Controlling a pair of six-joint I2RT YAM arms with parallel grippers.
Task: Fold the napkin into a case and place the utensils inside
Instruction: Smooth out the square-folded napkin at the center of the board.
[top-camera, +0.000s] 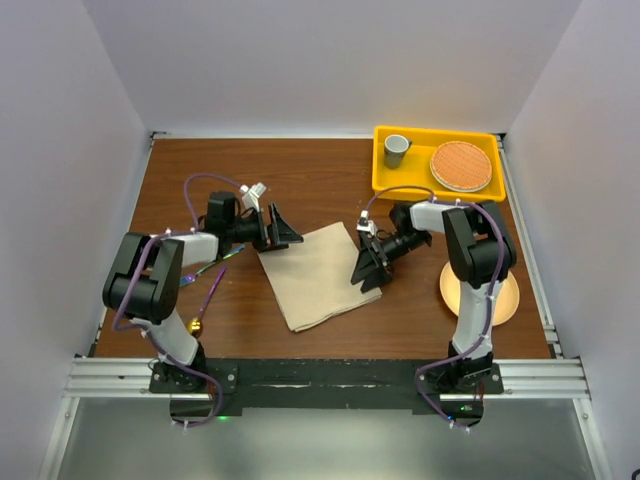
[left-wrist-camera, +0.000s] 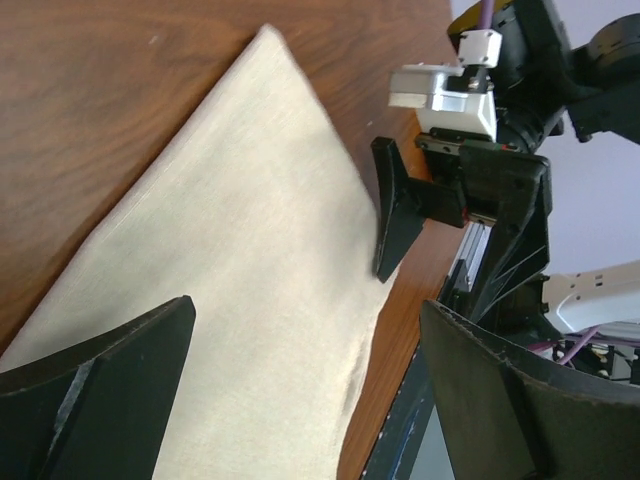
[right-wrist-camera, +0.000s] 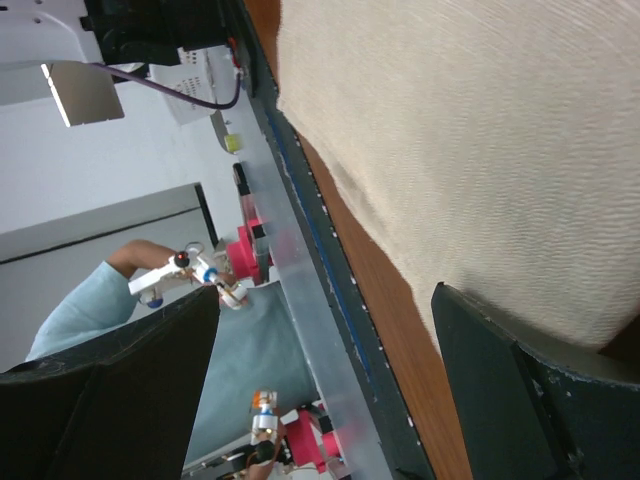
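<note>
Both tools are released over the cloth. The left tool (top-camera: 282, 229) hangs with its jaws spread wide at the upper-left edge of the napkin (top-camera: 315, 277). The right tool (top-camera: 368, 270) hovers at the opposite, right-hand edge, jaws likewise apart and gripping nothing. In the right wrist view, one of its fingers (right-wrist-camera: 530, 400) sits just over the cloth's border, though whether it touches cannot be told.

Between the two tools the napkin lies flat on the worktop (top-camera: 330, 185). It is a plain beige rectangle set on the diagonal, not yet the narrow pocket the task asks for. The fork (top-camera: 213, 265) and spoon (top-camera: 206, 302) lie well apart from it, beside the left arm, with the left tool close to the end of the nearer one.

Judging by this layout, the folding step is in hand and the loading of the utensils has not begun. The next move appears to call for each tool to descend, work a finger under the thin edge lying flush to the wood, and close on it. The tools would then need to carry that edge across together so the crease runs straight. Catching too many layers, or dragging the cloth sideways, looks like the main risk.
</note>
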